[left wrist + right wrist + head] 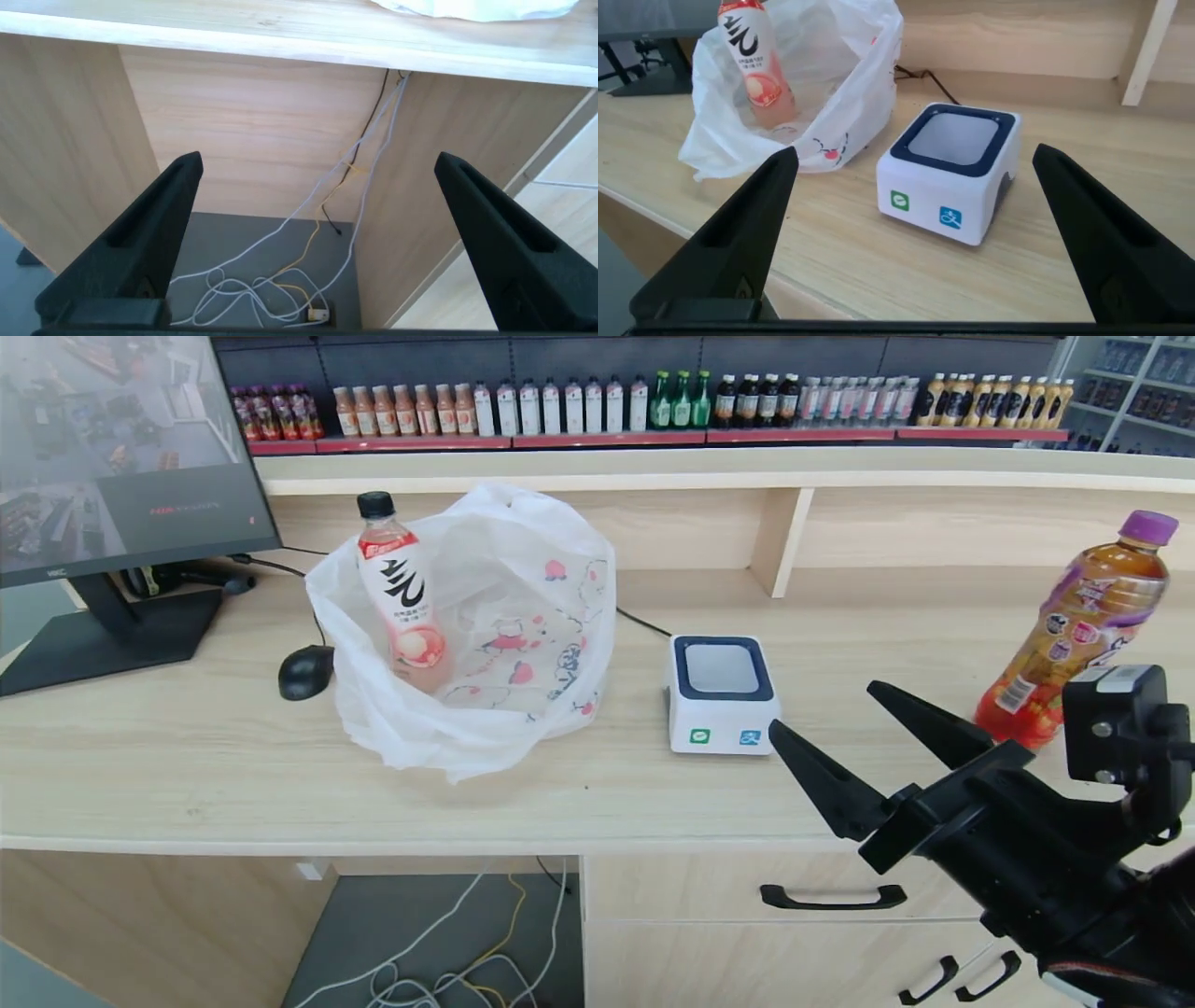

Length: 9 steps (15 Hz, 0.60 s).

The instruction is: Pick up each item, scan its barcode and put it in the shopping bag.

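Observation:
A white plastic shopping bag (523,616) stands open on the wooden counter, and a pink drink bottle (401,593) with a black cap stands upright inside it. The same bag (850,103) and bottle (757,65) appear in the right wrist view. To the bag's right sits the white barcode scanner (721,693) with a dark-rimmed window (948,173). An orange tea bottle (1078,630) with a purple cap stands tilted at the far right. My right gripper (822,714) hangs open near the counter's front edge, right of the scanner. My left gripper (318,205) is open below the counter top, holding nothing.
A monitor (112,448) on its stand and a black mouse (305,672) are on the counter's left. A raised shelf with a divider (780,537) runs along the back. Drawers with black handles (831,896) and loose cables (280,280) lie under the counter.

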Available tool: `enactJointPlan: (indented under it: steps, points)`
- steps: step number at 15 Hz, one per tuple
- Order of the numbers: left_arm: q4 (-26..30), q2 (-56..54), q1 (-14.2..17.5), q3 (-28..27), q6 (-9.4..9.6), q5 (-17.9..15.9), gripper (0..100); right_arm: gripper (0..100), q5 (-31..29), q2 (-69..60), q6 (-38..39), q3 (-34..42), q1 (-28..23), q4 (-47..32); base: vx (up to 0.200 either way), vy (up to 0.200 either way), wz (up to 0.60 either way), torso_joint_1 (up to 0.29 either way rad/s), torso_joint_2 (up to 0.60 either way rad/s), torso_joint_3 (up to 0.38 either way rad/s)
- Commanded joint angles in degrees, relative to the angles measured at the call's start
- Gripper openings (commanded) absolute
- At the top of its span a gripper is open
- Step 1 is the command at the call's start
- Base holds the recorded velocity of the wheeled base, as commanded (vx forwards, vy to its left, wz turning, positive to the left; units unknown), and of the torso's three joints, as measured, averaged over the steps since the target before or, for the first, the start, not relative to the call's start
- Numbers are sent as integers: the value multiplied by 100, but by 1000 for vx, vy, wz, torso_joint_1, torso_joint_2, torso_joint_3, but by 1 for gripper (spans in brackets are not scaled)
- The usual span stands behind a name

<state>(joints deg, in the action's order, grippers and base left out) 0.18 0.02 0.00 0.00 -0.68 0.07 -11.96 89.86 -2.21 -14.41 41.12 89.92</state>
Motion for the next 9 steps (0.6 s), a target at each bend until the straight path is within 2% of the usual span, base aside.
enactJointPlan:
  steps: [1, 6, 9]
  points:
    - [-1, -2, 0, 0, -2, 10, 100, 100, 1, 32, 1, 26, 10, 8, 0, -200, 0, 2, 2, 2]
    - [-1, -2, 0, 0, -2, 1, 100, 100, 1, 6, 1, 105, 10, 8, 0, -200, 0, 5, 1, 3]
    - [-1, -2, 0, 0, 7, 1, 100, 100, 1, -12, 1, 140, 19, 8, 0, 0, 0, 0, 0, 0]
